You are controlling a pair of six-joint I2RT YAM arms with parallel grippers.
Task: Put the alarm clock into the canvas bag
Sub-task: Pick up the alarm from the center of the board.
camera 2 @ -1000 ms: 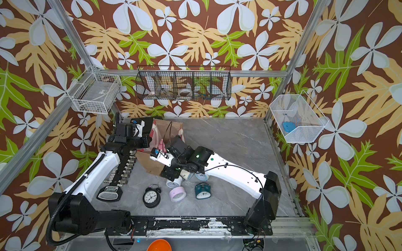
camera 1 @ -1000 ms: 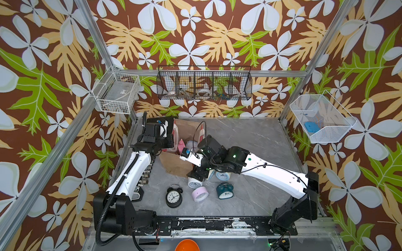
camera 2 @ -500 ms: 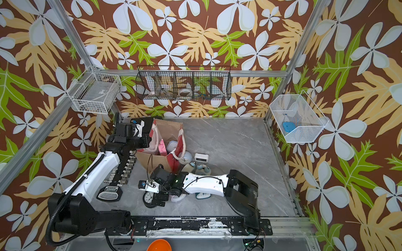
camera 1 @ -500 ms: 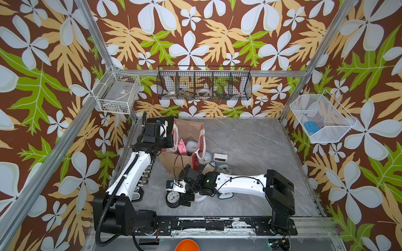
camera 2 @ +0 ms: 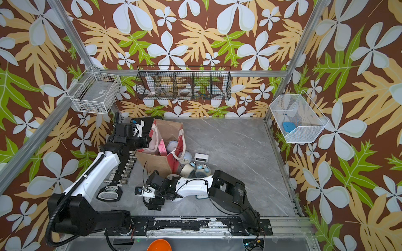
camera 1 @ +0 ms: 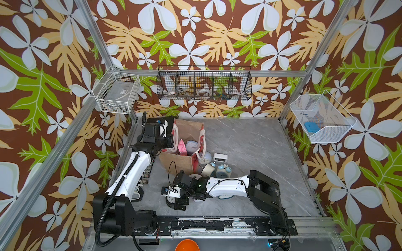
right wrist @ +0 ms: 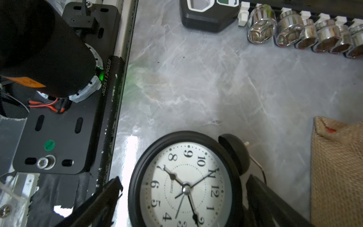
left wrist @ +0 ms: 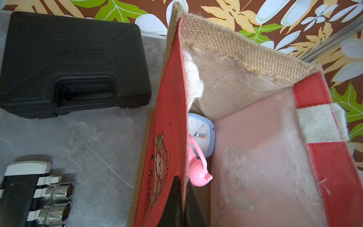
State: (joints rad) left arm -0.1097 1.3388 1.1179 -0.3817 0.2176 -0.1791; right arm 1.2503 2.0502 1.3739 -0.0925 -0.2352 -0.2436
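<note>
**Step in hand: pickup.** My right pincer (right wrist: 182, 184) is spread to its widest and holds nothing. It has one finger (right wrist: 102, 198) on each side of the black alarm clock (right wrist: 176, 196), which lies face up on the table directly beneath it. I cannot tell whether either finger touches the case. My left pincer (left wrist: 181, 204) is clamped on the red rim of the canvas bag (left wrist: 245, 82), propping its mouth open just beyond the right pincer.

**Next move, as I judge it:** close squarely across the round case, clear of the bells (right wrist: 233, 151). Then lift, carry over the rim and release inside, where a blue clock (left wrist: 202, 135) already lies.

**Surface:** grey marbled table (right wrist: 196, 78), glossy, so the clock may slide.

**Room:** sockets (right wrist: 294, 33) and a black case (left wrist: 68, 62) lie near the left pincer, and spare clocks (camera 1: 219, 169) crowd beside the bag.
</note>
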